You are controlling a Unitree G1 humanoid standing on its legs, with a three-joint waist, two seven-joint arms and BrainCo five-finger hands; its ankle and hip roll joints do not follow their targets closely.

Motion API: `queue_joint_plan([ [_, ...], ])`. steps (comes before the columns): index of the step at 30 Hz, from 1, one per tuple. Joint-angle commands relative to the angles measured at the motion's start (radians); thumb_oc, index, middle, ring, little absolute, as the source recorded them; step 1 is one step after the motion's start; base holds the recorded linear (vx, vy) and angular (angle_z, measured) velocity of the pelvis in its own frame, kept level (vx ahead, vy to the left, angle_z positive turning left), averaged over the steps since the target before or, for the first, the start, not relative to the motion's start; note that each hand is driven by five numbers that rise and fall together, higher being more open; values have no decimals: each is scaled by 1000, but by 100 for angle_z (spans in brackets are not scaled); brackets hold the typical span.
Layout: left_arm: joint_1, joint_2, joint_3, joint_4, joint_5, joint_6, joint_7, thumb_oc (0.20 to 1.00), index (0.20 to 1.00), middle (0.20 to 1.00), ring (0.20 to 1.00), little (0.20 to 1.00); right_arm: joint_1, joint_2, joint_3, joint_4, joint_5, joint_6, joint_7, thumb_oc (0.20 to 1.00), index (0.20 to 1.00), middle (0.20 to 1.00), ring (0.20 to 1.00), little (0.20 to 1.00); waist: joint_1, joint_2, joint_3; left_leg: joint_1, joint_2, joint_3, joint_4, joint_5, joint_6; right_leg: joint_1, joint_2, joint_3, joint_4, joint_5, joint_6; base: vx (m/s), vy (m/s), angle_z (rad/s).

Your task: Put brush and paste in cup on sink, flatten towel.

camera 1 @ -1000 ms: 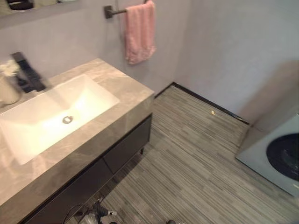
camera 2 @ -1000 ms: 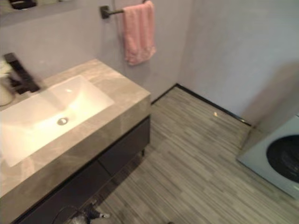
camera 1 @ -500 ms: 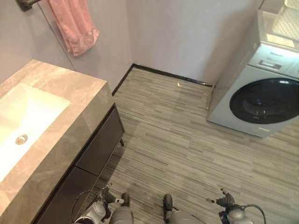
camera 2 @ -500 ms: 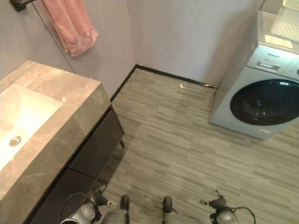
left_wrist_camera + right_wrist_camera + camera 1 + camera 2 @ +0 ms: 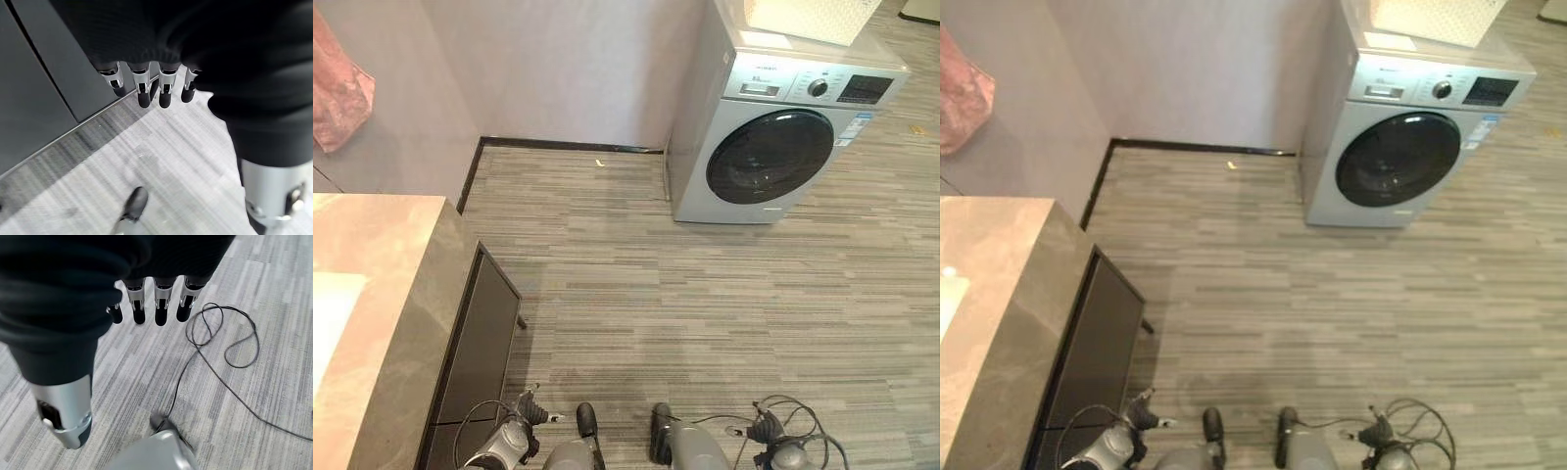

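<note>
Towel point(image 5: 337, 93) off to left, bench point(image 5: 372, 294) edge near.
Soft, limp cloth: take its lower hem; left robot hand point(image 5: 146, 88) & right robot hand point(image 5: 151, 308) relaxed, empty.

A broad stretch of grey striped plank floor point(image 5: 705, 294) lies open from 12 to 4 o'clock. A grey marble-topped vanity with dark cabinet fronts point(image 5: 460, 343) walls off 9 o'clock, and a silver front-loading washing machine point(image 5: 783, 137) blocks 1 o'clock against the pale wall point(image 5: 568, 69).
</note>
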Motion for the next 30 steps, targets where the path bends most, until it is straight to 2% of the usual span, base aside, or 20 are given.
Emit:
queue_joint_plan([
  [1, -13, 16, -11, 15, 1, -5, 10, 1000, 1000, 1000, 1000, 1000, 29, -36, 22, 51, 11, 8, 4, 1000, 1000, 1000, 1000, 1000, -10, -6, -42, -19, -30, -55, 98, -54, -39, 66, 43, 91, -59, 93, -1, 103, -88, 10],
  [6, -8, 3, -3, 9, -24, -10, 8, 1000, 1000, 1000, 1000, 1000, 47, -47, 1, 69, 29, 5, 5, 1000, 1000, 1000, 1000, 1000, -9, -8, -53, -16, -25, -64, 125, -66, -46, 98, 58, 82, -75, 83, -14, 85, -91, 15],
  [7, -19, -5, -11, -4, -41, -14, 7, 1000, 1000, 1000, 1000, 1000, 52, -53, -9, 74, 54, 0, 7, 1000, 1000, 1000, 1000, 1000, -15, -5, -52, -18, -16, -80, 133, -65, -53, 100, 70, 81, -58, 61, -30, 57, -103, -3],
  [11, -27, -10, -14, -6, -57, -14, 9, 1000, 1000, 1000, 1000, 1000, 59, -52, -6, 64, 63, -3, 11, 1000, 1000, 1000, 1000, 1000, -21, -8, -54, -17, -4, -95, 146, -65, -65, 105, 84, 90, -55, 46, -42, 100, -141, 2],
  [12, -35, -10, -11, -9, -71, -14, 10, 1000, 1000, 1000, 1000, 1000, 60, -52, -4, 52, 69, -6, 12, 1000, 1000, 1000, 1000, 1000, -21, -13, -49, -29, 2, -103, 182, -65, -71, 109, 90, 97, -58, 42, -49, 62, -195, 7],
  [14, -55, -6, -6, -12, -93, -12, 15, 1000, 1000, 1000, 1000, 1000, 60, -68, 14, 3, 71, -10, 16, 1000, 1000, 1000, 1000, 1000, -16, -28, -19, -117, 39, -125, 372, -21, -90, 133, 107, 99, -68, 29, -75, 72, -249, 19],
  [15, -55, -6, -6, -12, -93, -12, 15, 1000, 1000, 1000, 1000, 1000, 60, -68, 14, 3, 71, -10, 16, 1000, 1000, 1000, 1000, 1000, -17, -26, -19, -123, 42, -128, 381, -24, -92, 132, 109, 98, -68, 29, -76, 59, -185, 33],
  [17, -68, -4, -1, -12, -112, -8, 26, 1000, 1000, 1000, 1000, 1000, 65, -95, 18, -51, 59, -9, 14, 1000, 1000, 1000, 1000, 1000, 0, -40, 16, -227, 56, -149, 568, 40, -106, 164, 116, 88, -74, 10, -100, 145, -210, 21],
  [19, -68, 1, 11, -8, -134, -9, 30, 1000, 1000, 1000, 1000, 1000, 71, -107, 17, -80, 55, -6, 12, 1000, 1000, 1000, 1000, 1000, 11, -39, 21, -277, 36, -142, 524, 14, -98, 191, 116, 83, -86, -11, -95, 208, -73, 12],
  [20, -68, 1, 11, -8, -134, -9, 30, 1000, 1000, 1000, 1000, 1000, 71, -107, 17, -80, 55, -6, 12, 1000, 1000, 1000, 1000, 1000, 10, -40, 18, -278, 34, -141, 519, 18, -97, 188, 114, 83, -87, -9, -94, 216, 16, 4],
  [22, -51, 4, 33, -10, -136, -9, 27, 1000, 1000, 1000, 1000, 1000, 68, -117, 19, -92, 37, -4, 15, 1000, 1000, 1000, 1000, 1000, 34, -39, 13, -321, 32, -96, 383, 11, -89, 218, 113, 87, -109, -31, -69, 238, 38, -5],
  [23, -52, 4, 33, -10, -136, -9, 27, 1000, 1000, 1000, 1000, 1000, 68, -117, 19, -92, 37, -4, 15, 1000, 1000, 1000, 1000, 1000, 34, -39, 11, -322, 32, -96, 378, 15, -89, 215, 113, 87, -110, -29, -69, 303, 100, -43],
  [24, -47, 4, 38, -3, -133, -9, 31, 1000, 1000, 1000, 1000, 1000, 65, -120, 24, -106, 23, -4, 15, 1000, 1000, 1000, 1000, 1000, 50, -32, 13, -331, 50, -81, 270, 66, -98, 231, 118, 98, -107, -48, -62, 336, 128, -30],
  [25, -46, 2, 35, 4, -126, -9, 31, 1000, 1000, 1000, 1000, 1000, 63, -126, 28, -109, 10, -6, 12, 1000, 1000, 1000, 1000, 1000, 58, -26, 12, -351, 61, -79, 222, 106, -109, 249, 120, 100, -106, -65, -60, 526, 187, -38],
  [27, -37, 2, 38, 18, -117, -4, 27, 1000, 1000, 1000, 1000, 1000, 54, -128, 30, -102, -8, -2, 12, 1000, 1000, 1000, 1000, 1000, 65, -24, 4, -370, 80, -59, 198, 127, -117, 300, 105, 103, -99, -94, -44, 464, 152, -14],
  [29, -23, 5, 35, 17, -112, -1, 22, 1000, 1000, 1000, 1000, 1000, 50, -119, 37, -105, -13, 1, 15, 1000, 1000, 1000, 1000, 1000, 78, -30, -4, -368, 71, -56, 226, 126, -110, 323, 88, 127, -79, -109, -38, 524, 188, -8],
  [30, -16, 10, 35, 14, -109, -1, 24, 1000, 1000, 1000, 1000, 1000, 47, -111, 33, -102, -3, -1, 19, 1000, 1000, 1000, 1000, 1000, 81, -44, -13, -377, 52, -62, 260, 87, -90, 332, 62, 136, -53, -106, -22, 650, 275, -20],
])
